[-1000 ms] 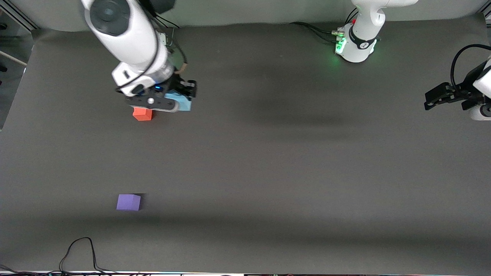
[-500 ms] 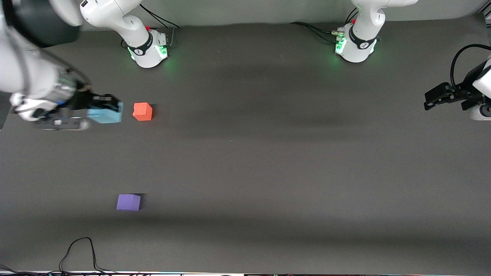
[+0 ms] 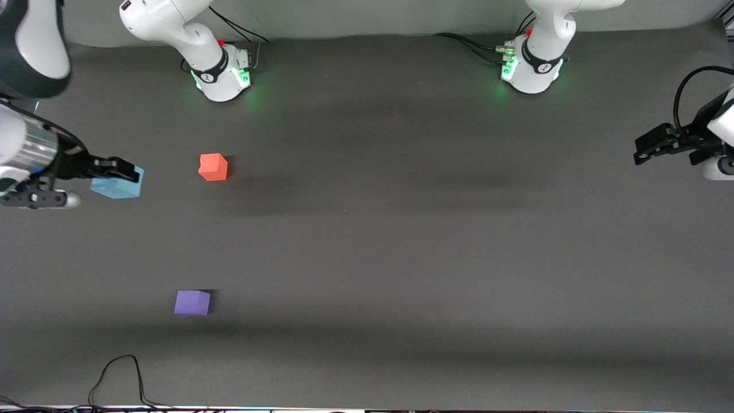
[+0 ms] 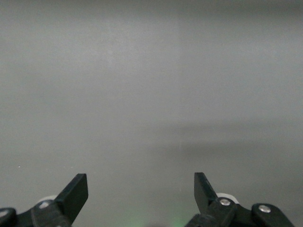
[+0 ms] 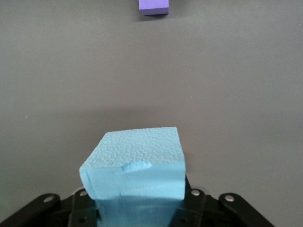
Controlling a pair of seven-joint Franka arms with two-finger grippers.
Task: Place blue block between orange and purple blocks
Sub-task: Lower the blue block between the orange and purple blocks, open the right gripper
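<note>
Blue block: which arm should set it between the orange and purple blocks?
The right arm. Its pincer already grips the blue block, in the air at the end of the table where the orange block and purple block sit. The left pincer waits open at the left arm's end.

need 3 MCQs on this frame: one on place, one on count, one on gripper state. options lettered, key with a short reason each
1. Where is the purple block relative to the orange block?
A. Nearer to the front camera
B. Stacked on it
C. Touching its side

2. How many blocks rest on the table?
A. One
B. Two
C. Three

3. What is the right gripper doing?
A. Open, holding nothing
B. Shut on the blue block
C. Shut on the orange block

Key:
1 A: the purple block sits lower in the front view, well apart from the orange one.
2 B: only orange and purple are on the table; blue is held.
3 B: the right wrist view shows the blue block clamped. The left gripper waits open.
</note>
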